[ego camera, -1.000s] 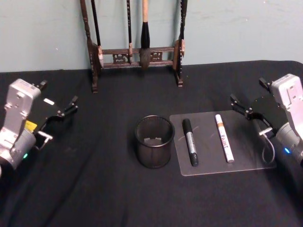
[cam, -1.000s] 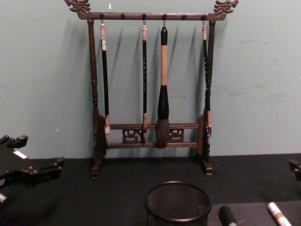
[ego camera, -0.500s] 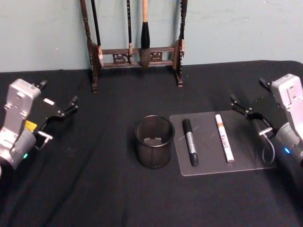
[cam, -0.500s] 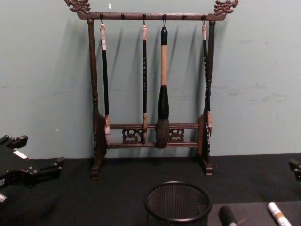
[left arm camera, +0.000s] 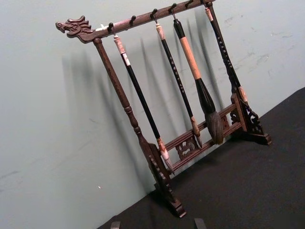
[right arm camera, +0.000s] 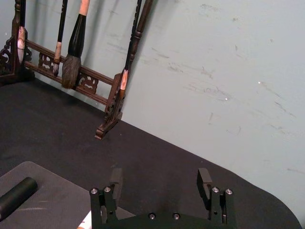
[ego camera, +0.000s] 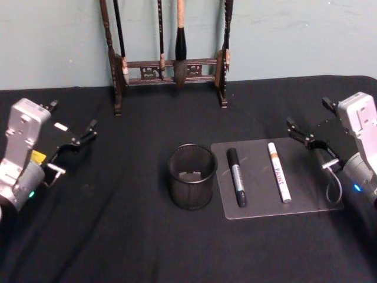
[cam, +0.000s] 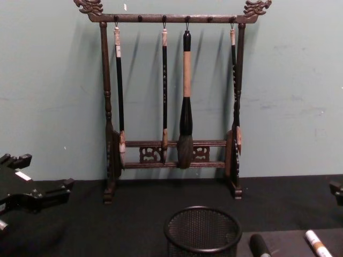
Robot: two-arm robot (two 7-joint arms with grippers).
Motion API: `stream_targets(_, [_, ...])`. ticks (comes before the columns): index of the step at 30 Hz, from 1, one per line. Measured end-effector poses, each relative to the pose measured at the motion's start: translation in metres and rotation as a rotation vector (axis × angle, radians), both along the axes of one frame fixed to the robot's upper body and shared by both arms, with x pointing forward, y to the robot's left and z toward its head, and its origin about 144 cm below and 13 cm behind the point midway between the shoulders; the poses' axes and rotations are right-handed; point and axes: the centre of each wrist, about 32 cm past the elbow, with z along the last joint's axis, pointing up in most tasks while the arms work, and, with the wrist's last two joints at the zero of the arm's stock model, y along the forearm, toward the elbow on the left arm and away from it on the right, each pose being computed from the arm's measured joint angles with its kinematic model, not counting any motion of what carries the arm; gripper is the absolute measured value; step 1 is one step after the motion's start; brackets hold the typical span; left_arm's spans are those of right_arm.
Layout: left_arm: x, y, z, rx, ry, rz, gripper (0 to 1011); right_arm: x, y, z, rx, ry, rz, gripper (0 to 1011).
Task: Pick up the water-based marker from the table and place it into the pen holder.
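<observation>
In the head view the pen holder (ego camera: 191, 177) is standing upright at the centre of the frame on the black table (ego camera: 118, 236). Just to its right a clear mat (ego camera: 312, 197) is lying flat. Two markers are resting on the mat side by side without touching. A black marker (ego camera: 236, 175) is lying nearer the holder, and a white marker (ego camera: 278, 180) printed "PAINT" is lying further right. Which of the two is the water-based one cannot be told. Both are lying outside the cup.

The left gripper (ego camera: 73, 115) is hovering at the left edge of the frame, well apart from the holder, its fingers spread and empty. The right gripper (ego camera: 307, 113) is hanging at the right edge, near the mat's upper right corner. In the right wrist view its fingers (right arm camera: 116, 177) are standing wide apart, gripping nothing.

At the top centre a dark wooden brush rack (ego camera: 171, 65) is standing against the green wall (ego camera: 294, 35), with brushes hanging from it.
</observation>
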Motion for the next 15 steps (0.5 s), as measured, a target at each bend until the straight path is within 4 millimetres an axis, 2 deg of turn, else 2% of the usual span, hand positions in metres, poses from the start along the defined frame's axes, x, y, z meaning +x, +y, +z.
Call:
stream_targets(8, [0.000, 0.000, 0.000, 0.000, 0.000, 0.000, 1001, 0.001, 0.001, 0.002, 0.010, 0.028, -0.004, 1002])
stream_targets(15, [0.000, 0.000, 0.000, 0.000, 0.000, 0.000, 1001, 0.001, 0.009, 0.015, 0.080, 0.126, 0.011, 1002])
